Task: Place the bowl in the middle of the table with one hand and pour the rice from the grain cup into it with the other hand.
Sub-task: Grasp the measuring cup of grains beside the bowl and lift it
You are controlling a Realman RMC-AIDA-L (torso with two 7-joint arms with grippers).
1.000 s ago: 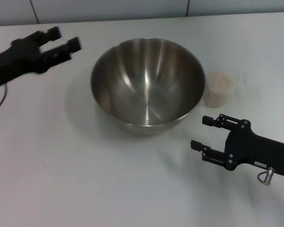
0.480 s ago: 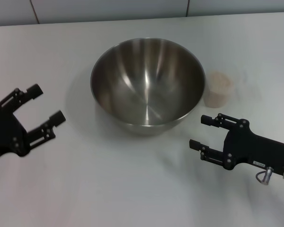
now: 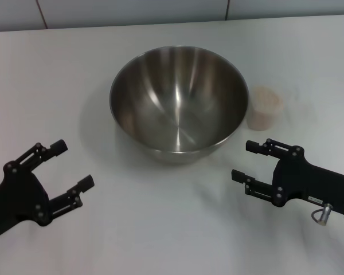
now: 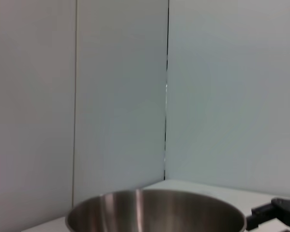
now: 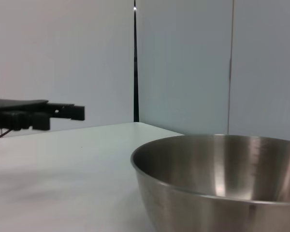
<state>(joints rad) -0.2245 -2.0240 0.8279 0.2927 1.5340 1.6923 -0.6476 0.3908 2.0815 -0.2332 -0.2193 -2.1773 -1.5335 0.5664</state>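
Meanwhile, the large round stainless-steel bowl (image 3: pixel 179 103) was seen mid white tabletop (image 3: pixel 160 229) | small clear rice-filled grain cup (image 3: pixel 265 107) stood just beside its right | black left hand (image 3: pixel 62 166) and black right hand (image 3: pixel 245 160), prongs spread apart, were held near, empty.

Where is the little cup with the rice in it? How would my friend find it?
Find the big shiny bowl in the middle of the white table. The grain cup stands right beside it, on the robot's right, beyond the open right hand. It is small, clear and filled with pale rice, unlike the wide, empty metal bowl.
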